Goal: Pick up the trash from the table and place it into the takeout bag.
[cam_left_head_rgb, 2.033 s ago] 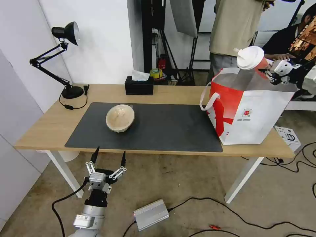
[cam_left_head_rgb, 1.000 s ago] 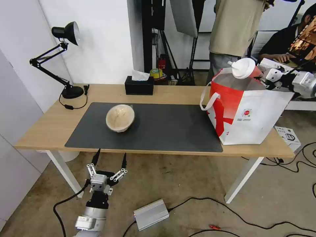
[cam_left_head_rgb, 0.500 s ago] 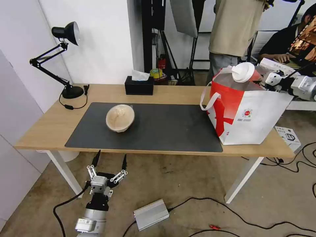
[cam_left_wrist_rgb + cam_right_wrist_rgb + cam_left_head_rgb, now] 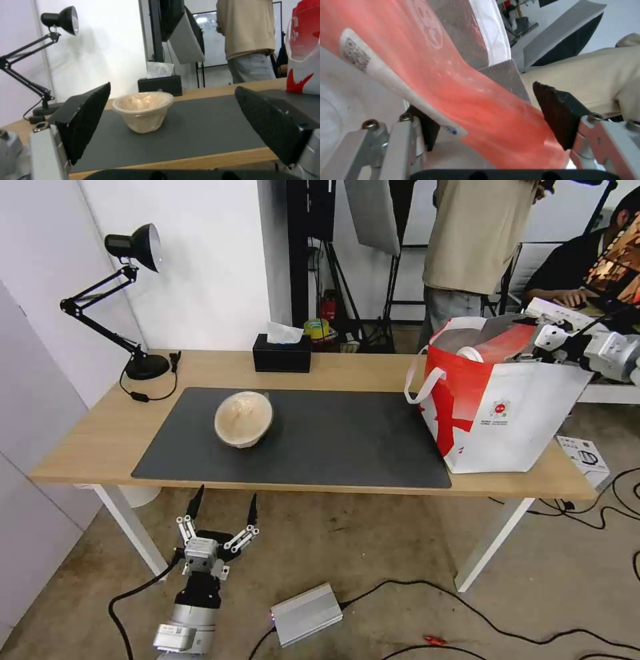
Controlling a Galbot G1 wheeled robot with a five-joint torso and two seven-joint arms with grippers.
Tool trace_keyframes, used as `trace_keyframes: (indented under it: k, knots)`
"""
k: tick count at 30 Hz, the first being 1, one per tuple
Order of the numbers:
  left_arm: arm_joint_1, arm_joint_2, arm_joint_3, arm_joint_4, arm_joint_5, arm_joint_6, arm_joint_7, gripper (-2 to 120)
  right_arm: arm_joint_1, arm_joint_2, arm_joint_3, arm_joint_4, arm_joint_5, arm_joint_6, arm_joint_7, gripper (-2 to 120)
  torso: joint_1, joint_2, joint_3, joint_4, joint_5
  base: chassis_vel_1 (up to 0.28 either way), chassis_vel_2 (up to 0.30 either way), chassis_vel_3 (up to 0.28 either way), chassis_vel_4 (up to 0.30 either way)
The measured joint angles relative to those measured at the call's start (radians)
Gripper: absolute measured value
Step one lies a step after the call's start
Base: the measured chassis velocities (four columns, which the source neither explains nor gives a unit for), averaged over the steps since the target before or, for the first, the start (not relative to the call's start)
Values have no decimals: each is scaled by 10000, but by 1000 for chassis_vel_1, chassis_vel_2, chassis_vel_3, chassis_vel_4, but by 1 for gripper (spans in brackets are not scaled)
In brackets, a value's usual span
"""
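The red drink cup (image 4: pixel 508 342) lies tilted in the mouth of the red-and-white takeout bag (image 4: pixel 507 413), white lid (image 4: pixel 470 354) down inside the foil lining. My right gripper (image 4: pixel 533 343) hovers at the bag's far right rim, open, with the cup's blurred base (image 4: pixel 470 82) still between its spread fingers (image 4: pixel 556 117). The beige lidded bowl (image 4: pixel 243 418) sits on the dark mat (image 4: pixel 347 440) on the table (image 4: pixel 360 370), left of centre. My left gripper (image 4: pixel 225 499) is held open in front of the table's front edge, facing the bowl (image 4: pixel 143 111).
A black desk lamp (image 4: pixel 133 247) stands at the table's far left corner and a black tissue box (image 4: pixel 281 355) at the back edge. On the floor lie a silver box (image 4: pixel 307 613) and cables. People stand behind the bag.
My right gripper lowered the cup from above the bag to its rim. The cup has since slid lid-first down into the bag. The left arm barely moved.
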Motion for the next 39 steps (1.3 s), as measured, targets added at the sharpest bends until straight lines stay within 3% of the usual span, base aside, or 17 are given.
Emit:
trace_keyframes:
  k: [9, 28, 39]
  knots:
    - [-64, 0, 1, 46, 0, 0, -1, 100, 32, -24, -1, 172, 4, 0, 11, 96, 0, 0, 0, 0, 0, 0, 0, 0, 0]
    - [-192, 34, 21, 82, -18, 28, 0, 100, 529, -334, -196, 738, 84, -38, -49, 97, 0, 0, 0, 0, -1, 0, 0, 0, 0]
    - [-133, 53, 23, -17, 21, 46, 2, 100, 10, -874, 408, 1839, 668, -238, 153, 97, 0, 0, 0, 0, 0, 0, 0, 0, 0]
